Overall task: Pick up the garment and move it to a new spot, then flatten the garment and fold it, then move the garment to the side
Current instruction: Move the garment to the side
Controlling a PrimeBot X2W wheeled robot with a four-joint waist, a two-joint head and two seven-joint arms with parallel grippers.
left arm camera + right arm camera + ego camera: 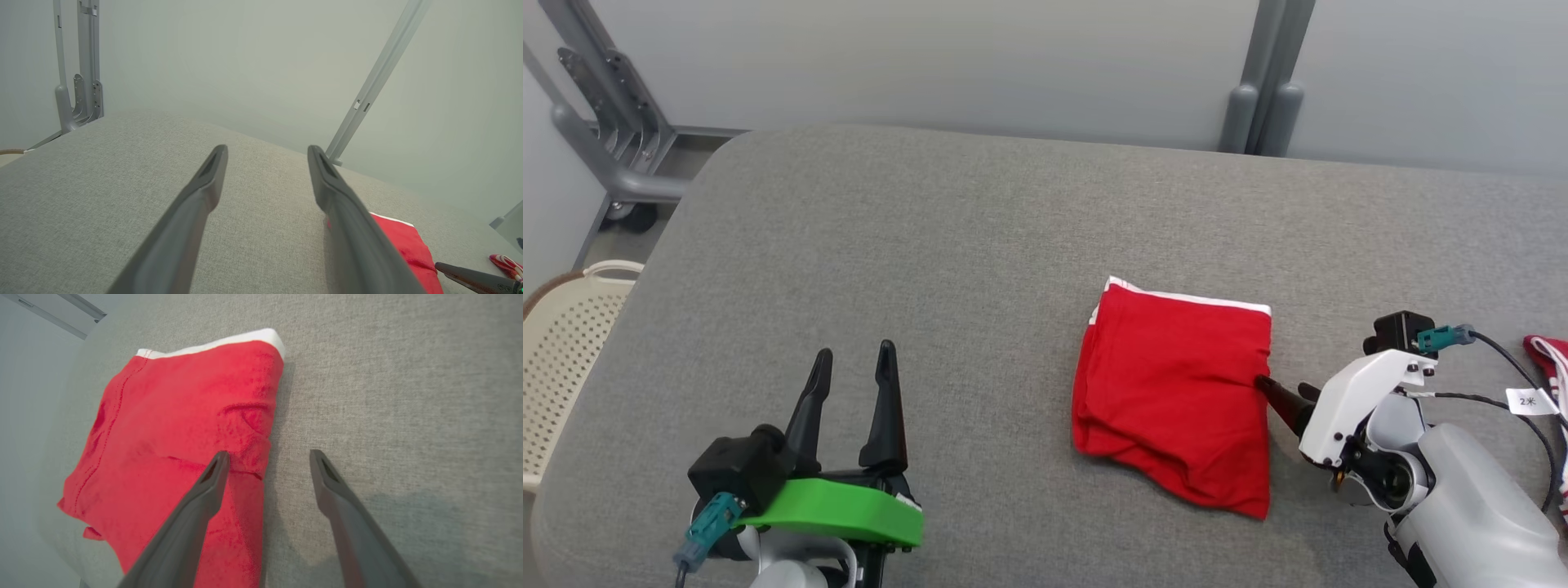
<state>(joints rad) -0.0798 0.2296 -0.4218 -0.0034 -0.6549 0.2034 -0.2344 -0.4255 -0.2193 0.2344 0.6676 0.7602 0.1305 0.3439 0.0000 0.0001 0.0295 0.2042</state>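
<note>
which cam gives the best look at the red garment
Head view: the whole folded red garment is in frame, all edges visible. The right wrist view is closer but crops its near end. The left wrist view catches a corner.

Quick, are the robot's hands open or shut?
Left gripper: open, empty.
Right gripper: open, at the garment edge, not gripping it.

Seemingly a lab test bay: grey padded table (890, 245), bare panel walls (931, 57), metal frame (1256, 114).
</note>
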